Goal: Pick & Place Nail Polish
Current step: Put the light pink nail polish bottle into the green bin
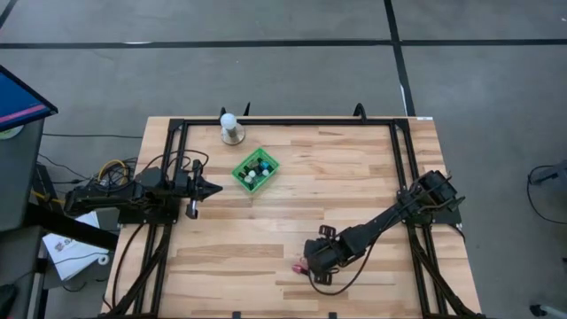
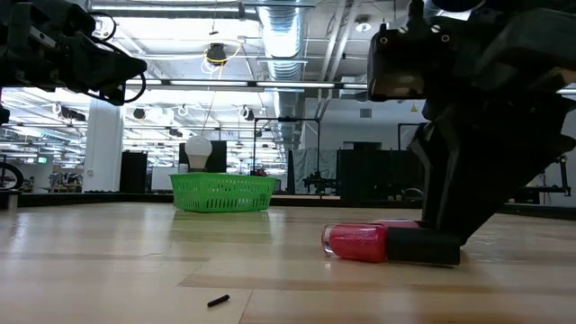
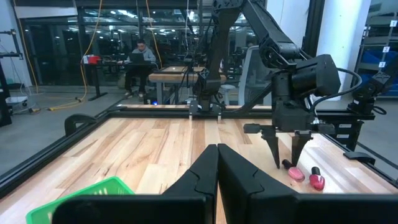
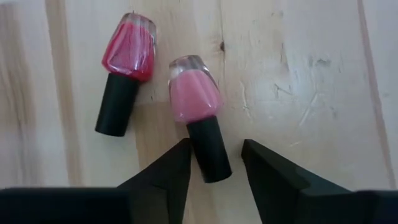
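Two nail polish bottles lie on their sides on the table near its near edge: a pink one [image 4: 194, 94] and a red one [image 4: 129, 48], both with black caps. They also show in the high view [image 1: 299, 264] and the low view [image 2: 355, 243]. My right gripper [image 4: 216, 143] is open just above them, pointing down, with its fingers on either side of the pink bottle's cap. My left gripper [image 1: 202, 188] is shut and empty, held above the table's left side beside the green mesh basket [image 1: 255, 170], which holds several more bottles. My right gripper's open fingers [image 4: 180, 163] come from above and stand on either side of the pink bottle's black cap [image 4: 208, 149], lying across the bottle. Whether a finger touches the cap, I cannot tell. The bottle lies flat on the table.
A white ball on a round base [image 1: 230, 127] stands at the far edge behind the basket. A small dark scrap [image 2: 218, 301] lies on the wood near the near edge. Black frame rails [image 1: 403, 168] run along the table's sides. A person sits in the room beyond [image 3: 142, 53].
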